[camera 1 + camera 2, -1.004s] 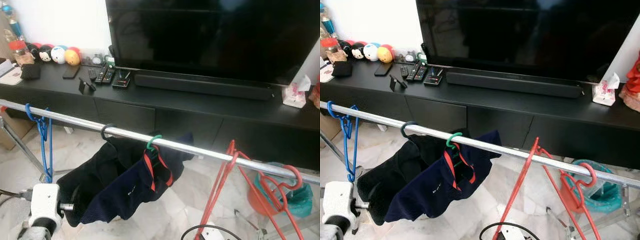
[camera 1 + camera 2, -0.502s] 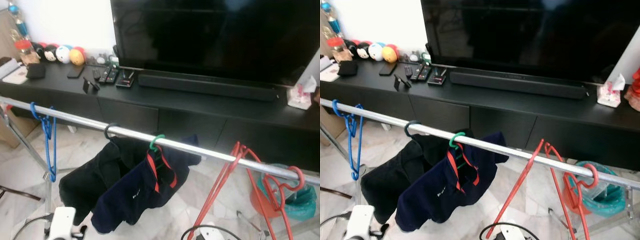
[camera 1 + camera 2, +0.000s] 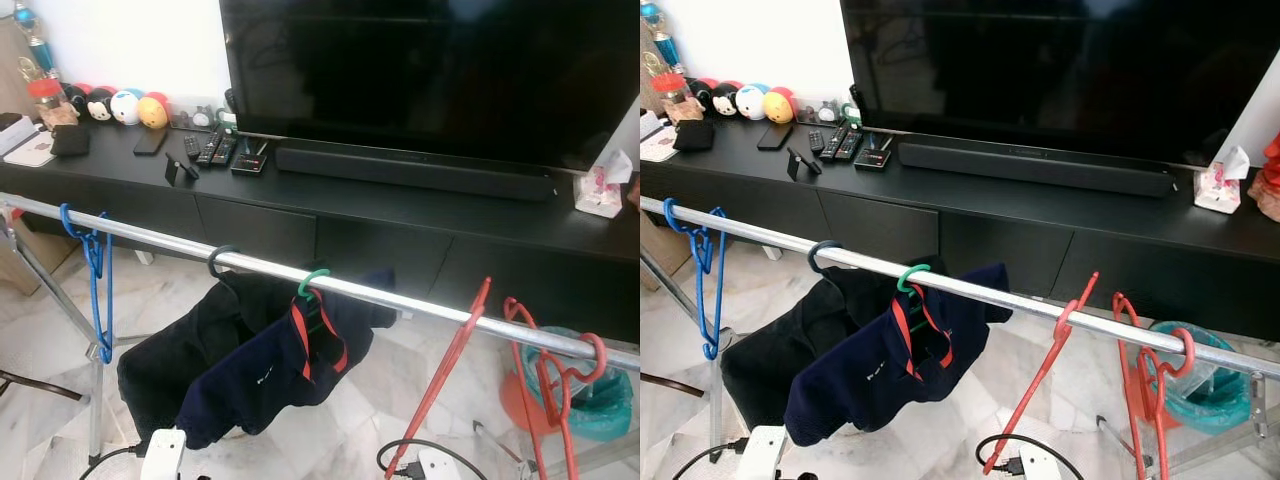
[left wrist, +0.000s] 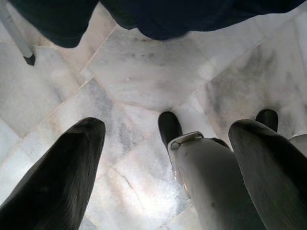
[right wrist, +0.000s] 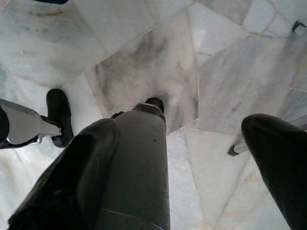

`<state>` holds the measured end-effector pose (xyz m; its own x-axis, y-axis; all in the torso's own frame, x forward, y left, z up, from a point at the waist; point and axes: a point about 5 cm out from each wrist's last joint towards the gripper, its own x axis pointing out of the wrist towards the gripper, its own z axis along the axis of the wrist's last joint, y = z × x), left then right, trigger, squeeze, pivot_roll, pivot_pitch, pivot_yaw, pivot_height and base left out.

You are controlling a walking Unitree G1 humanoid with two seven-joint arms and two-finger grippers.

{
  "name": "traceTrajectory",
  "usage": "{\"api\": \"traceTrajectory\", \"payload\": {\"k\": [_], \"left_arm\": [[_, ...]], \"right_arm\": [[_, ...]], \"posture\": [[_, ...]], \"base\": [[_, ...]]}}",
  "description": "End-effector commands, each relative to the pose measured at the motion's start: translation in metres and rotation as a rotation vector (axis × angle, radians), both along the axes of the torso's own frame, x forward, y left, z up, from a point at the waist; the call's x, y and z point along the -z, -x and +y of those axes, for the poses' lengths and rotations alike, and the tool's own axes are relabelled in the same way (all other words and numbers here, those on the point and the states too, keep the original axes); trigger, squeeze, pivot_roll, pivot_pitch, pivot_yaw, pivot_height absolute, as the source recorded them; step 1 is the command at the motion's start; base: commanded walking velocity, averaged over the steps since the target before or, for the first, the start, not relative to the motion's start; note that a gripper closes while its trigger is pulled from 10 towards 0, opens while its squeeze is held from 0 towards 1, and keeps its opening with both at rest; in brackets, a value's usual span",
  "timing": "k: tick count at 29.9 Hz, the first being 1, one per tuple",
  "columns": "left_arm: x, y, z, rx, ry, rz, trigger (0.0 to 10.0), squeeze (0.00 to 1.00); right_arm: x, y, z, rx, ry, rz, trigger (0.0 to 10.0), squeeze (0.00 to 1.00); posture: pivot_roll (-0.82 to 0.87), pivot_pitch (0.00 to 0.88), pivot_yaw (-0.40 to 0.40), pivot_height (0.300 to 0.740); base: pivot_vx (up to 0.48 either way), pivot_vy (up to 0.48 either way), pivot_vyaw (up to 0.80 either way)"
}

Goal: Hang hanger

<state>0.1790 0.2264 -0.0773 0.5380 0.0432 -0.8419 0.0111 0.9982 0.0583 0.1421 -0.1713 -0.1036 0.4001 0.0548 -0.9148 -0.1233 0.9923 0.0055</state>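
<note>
A shiny metal rail (image 3: pixel 300 280) was strung right across the room, and pretty much everything can be placed off it. Just behind the rail, a long black TV cabinet (image 3: pixel 330 215) was parked against the wall with a big dark TV (image 3: pixel 430 75) and a soundbar (image 3: pixel 410 172) on top. Remotes (image 3: pixel 210 150) and a row of round plush toys (image 3: pixel 115 106) were lined up toward the rail's left end, and a tissue box (image 3: pixel 598 192) was set at the right end.

On the rail itself, a blue hanger (image 3: pixel 96 270) was hooked near the left end. Around the middle, a black garment (image 3: pixel 185 350) and a navy top with red trim (image 3: pixel 270 370) were hung side by side on dark and green hooks. The red hanger (image 3: pixel 1045 385) was caught on the rail right of centre, tilted, with more red hangers (image 3: pixel 550 385) bunched just beyond it. Below the rail's right end, a teal-lined orange bin (image 3: pixel 1200 390) was tucked; what was inside couldn't be made out.

Under the rail, white marble tiles (image 4: pixel 144 81) were laid everywhere. The left gripper (image 4: pixel 168 163) was hung low over those tiles, fingers spread wide, nothing held. The right gripper (image 5: pixel 187 167) was likewise pointed at the floor, fingers parted and empty.
</note>
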Motion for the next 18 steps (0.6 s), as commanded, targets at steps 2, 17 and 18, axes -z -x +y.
{"api": "traceTrajectory", "payload": {"k": [2, 17, 18], "left_arm": [[0.0032, 0.0017, -0.0064, 0.031, 0.005, 0.014, 10.0, 0.00], [0.0054, 0.0058, -0.0056, 0.097, -0.017, 0.037, 10.0, 0.00], [0.0059, 0.0070, -0.0055, 0.099, -0.017, 0.037, 10.0, 0.00]], "right_arm": [[0.0010, 0.0029, 0.0004, 0.026, -0.006, -0.003, 10.0, 0.00], [0.0025, 0.0071, 0.0035, 0.108, -0.033, -0.014, 10.0, 0.00], [0.0026, 0.0074, 0.0037, 0.108, -0.032, -0.014, 10.0, 0.00]], "posture": [[-0.16, 0.000, -0.030, 0.740], [-0.17, 0.000, -0.014, 0.740], [-0.18, 0.000, -0.012, 0.740]], "base": [[0.000, 0.000, 0.00], [0.000, 0.000, 0.00], [0.000, 0.000, 0.00]]}}
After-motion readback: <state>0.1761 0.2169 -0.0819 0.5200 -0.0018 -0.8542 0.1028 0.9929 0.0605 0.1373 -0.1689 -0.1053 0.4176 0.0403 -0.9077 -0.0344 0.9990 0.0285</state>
